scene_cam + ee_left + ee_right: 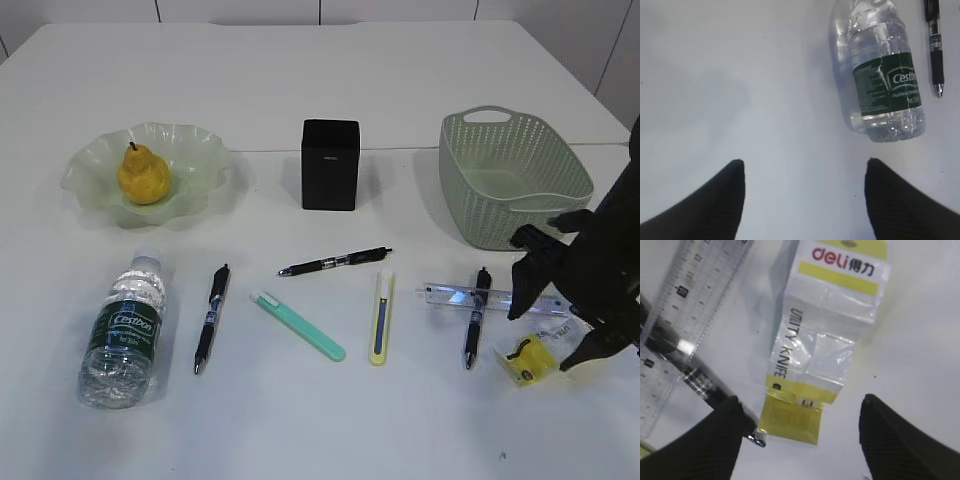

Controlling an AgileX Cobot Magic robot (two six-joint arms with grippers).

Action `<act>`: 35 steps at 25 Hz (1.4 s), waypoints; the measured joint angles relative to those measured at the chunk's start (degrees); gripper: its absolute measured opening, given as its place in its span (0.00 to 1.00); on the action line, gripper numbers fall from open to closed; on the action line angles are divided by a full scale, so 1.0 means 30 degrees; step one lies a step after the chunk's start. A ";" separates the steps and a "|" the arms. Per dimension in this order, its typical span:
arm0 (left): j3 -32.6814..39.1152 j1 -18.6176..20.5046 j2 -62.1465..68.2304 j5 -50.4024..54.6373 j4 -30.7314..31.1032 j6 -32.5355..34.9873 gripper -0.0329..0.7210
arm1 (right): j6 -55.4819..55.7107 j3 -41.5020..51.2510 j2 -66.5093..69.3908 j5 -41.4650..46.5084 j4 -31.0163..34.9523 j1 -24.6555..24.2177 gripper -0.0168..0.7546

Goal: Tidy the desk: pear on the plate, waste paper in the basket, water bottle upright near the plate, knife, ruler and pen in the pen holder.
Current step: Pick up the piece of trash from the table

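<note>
Waste paper lies flat, yellow-and-clear, black "UTILITY KNIFE" print.

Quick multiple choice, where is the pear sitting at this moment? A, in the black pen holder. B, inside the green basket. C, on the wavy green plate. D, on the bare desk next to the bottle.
C: the pear sits upright in the middle of the wavy-rimmed plate at the back left of the desk.

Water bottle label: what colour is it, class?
Dark green with white lettering on the water bottle, clearest in the left wrist view.
</note>
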 joint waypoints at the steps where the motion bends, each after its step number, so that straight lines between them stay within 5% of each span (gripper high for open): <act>1: 0.0000 0.0000 0.0000 -0.0037 0.0000 0.0000 0.74 | 0.0000 0.0000 0.0000 -0.0275 0.0015 0.0000 0.72; 35: 0.0000 0.0000 0.0000 -0.0297 0.0000 0.0000 0.74 | 0.1363 0.0000 0.1393 -0.1401 -0.1552 0.0000 0.72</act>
